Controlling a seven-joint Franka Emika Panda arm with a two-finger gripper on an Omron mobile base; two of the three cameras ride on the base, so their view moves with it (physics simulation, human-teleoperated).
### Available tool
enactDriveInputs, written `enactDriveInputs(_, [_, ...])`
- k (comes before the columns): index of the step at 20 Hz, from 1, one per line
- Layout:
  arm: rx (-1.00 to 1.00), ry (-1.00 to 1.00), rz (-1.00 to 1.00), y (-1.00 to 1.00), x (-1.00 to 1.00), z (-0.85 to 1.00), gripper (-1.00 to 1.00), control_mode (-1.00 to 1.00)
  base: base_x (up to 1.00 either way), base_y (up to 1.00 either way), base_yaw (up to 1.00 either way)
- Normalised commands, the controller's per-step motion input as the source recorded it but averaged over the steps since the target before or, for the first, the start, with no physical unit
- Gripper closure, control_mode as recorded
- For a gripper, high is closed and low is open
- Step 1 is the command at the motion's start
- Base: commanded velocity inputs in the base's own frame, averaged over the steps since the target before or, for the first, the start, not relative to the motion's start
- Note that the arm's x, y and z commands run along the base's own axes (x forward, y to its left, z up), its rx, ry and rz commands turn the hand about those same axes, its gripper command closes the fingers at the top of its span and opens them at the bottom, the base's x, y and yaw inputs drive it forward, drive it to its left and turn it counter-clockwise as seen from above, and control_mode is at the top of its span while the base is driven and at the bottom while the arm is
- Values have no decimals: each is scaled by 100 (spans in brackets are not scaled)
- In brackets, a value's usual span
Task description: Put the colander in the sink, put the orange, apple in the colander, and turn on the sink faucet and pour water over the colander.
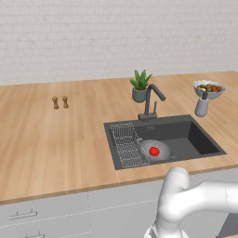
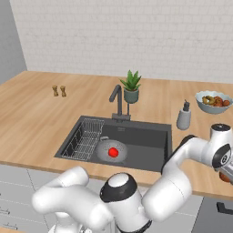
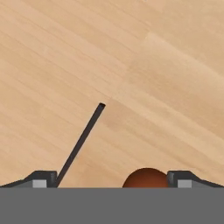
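Observation:
The silvery colander (image 1: pixel 163 153) (image 2: pixel 103 150) sits in the dark sink (image 1: pixel 197 139) (image 2: pixel 143 144), and the red apple (image 1: pixel 154 151) (image 2: pixel 113 152) lies inside it. Behind the basin rises the sink faucet (image 1: pixel 149 99) (image 2: pixel 118 97). My arm reaches far right over the counter. There the gripper (image 2: pixel 227 170) (image 3: pixel 113 179) is open just above the orange (image 2: pixel 224 177) (image 3: pixel 145 178). In the hand view the orange lies between the finger tips, close to the right one, with only its top showing.
A wire rack (image 1: pixel 125 145) fills the sink's left part. A potted plant (image 1: pixel 140 86), a soap dispenser (image 1: pixel 201 106) and a bowl of fruit (image 1: pixel 209 88) stand behind and right of the basin. Two small shakers (image 1: pixel 60 102) stand far left.

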Motion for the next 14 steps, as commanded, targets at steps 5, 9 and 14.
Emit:
enactDriveInputs(5, [0,-6,0,-13,4,-23,-100,-100,0,0,0])
enactDriveInputs(9, [1,-13,2,0,17,-3,-100,-100,0,0,0])
enactDriveInputs(14, [0,-7,1,-2,17,-16,-100,-100,0,0,0])
